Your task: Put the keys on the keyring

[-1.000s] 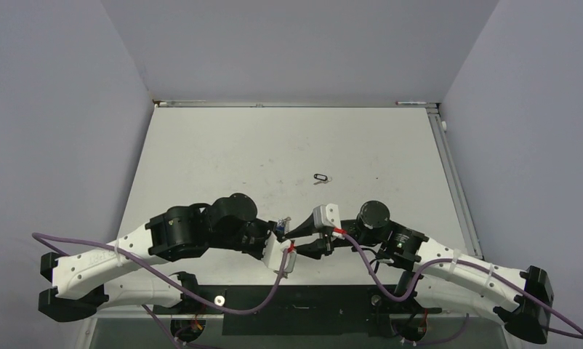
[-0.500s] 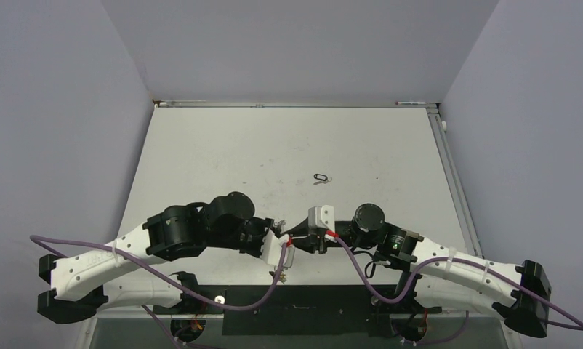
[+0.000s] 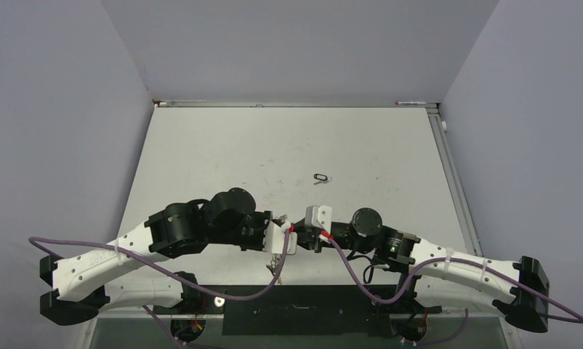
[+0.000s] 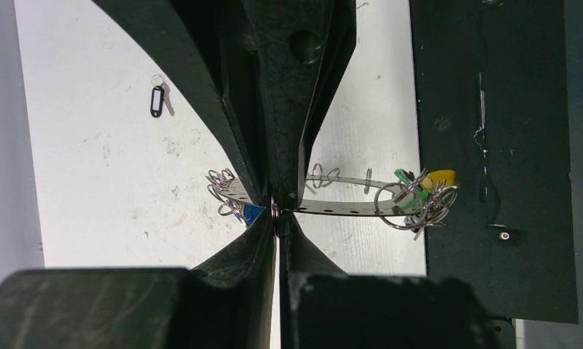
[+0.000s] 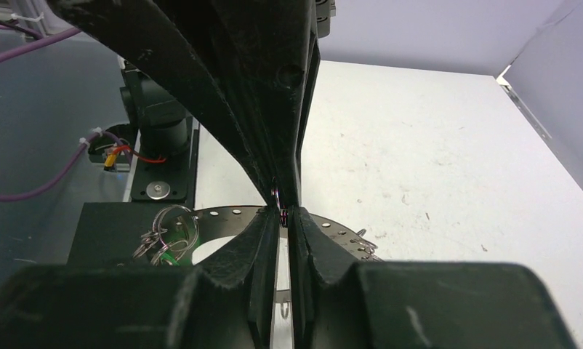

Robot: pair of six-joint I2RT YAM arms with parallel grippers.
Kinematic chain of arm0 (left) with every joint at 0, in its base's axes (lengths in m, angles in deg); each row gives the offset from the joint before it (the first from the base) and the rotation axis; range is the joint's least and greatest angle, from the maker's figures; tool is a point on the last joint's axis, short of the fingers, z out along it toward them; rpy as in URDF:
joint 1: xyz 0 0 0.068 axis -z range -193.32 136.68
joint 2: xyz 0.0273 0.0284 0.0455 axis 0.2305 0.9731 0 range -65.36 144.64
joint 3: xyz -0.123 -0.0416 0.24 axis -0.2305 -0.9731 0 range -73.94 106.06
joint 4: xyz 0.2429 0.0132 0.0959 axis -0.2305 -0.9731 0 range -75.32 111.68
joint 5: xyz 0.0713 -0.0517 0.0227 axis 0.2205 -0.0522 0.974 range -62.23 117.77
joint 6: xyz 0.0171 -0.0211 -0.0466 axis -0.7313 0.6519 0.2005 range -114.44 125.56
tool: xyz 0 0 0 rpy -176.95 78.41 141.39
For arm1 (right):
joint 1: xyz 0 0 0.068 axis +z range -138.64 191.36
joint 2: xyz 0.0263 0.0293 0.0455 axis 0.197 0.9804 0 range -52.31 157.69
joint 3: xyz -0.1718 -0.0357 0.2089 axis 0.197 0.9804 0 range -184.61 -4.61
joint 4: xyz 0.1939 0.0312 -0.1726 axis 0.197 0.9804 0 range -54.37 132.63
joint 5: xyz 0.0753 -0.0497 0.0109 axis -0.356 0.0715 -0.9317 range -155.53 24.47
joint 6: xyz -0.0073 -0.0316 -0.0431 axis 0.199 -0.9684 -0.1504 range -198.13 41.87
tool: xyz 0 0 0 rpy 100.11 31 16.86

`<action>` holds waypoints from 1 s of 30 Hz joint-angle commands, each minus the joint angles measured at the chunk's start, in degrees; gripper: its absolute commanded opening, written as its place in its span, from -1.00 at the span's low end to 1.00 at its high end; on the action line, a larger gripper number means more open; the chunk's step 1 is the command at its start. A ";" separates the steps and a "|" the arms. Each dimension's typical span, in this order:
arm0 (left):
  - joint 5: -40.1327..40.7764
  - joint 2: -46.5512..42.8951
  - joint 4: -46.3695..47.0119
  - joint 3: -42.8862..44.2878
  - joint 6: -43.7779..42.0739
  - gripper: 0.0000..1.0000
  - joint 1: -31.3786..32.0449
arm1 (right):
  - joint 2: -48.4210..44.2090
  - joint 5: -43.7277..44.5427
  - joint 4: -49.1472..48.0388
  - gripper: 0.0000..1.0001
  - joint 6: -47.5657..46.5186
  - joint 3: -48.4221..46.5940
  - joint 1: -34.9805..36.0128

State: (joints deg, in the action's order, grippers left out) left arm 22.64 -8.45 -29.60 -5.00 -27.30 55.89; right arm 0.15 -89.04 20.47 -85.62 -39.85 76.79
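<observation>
Two robot arms meet over the near middle of the white table point(image 3: 223, 153), both working at one grey keyring point(image 4: 339, 209) held off the surface between them. The left gripper point(image 4: 278, 222) has its fingers pressed tight together, pinching the keyring at its rim, where a small wire loop shows between the tips; the right gripper point(image 5: 283, 212) comes in from the opposite side, its fingers drawn in to a thin slit and closed on the same stretch of rim, tip to tip with the left.

The keyring is seen nearly edge-on from the left wrist, a flat band with small holes and wire loops along it. A blue tag point(image 4: 252, 212) hangs just beside the pinch point; a cluster of keys point(image 4: 419, 200) hangs at the other end, with a green tag point(image 4: 403, 174) and a yellow tag point(image 4: 443, 177) touching one another; that end sits over the black base plate point(image 4: 492, 87) at the table's near edge.

A black-tagged key point(image 3: 319, 177) lies alone, flat on the table, farther out and slightly right of centre, well apart from both grippers.
</observation>
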 commanded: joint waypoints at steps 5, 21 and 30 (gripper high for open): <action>-5.23 -0.29 9.27 3.08 2.89 -1.00 0.49 | 1.64 7.09 -5.37 -0.90 -0.86 -1.56 1.47; -2.14 -4.45 11.31 -1.74 -0.09 -0.52 0.44 | -1.61 9.80 -2.97 -0.90 -4.10 -0.59 3.27; 4.55 -9.15 13.92 -3.76 2.06 0.08 0.41 | -3.77 18.62 0.71 -0.90 -7.11 -0.92 5.55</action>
State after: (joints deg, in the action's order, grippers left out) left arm 23.67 -14.05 -21.28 -7.51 -26.75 56.10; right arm -0.48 -76.65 23.56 -90.58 -39.83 81.20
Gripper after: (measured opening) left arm 0.451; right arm 0.061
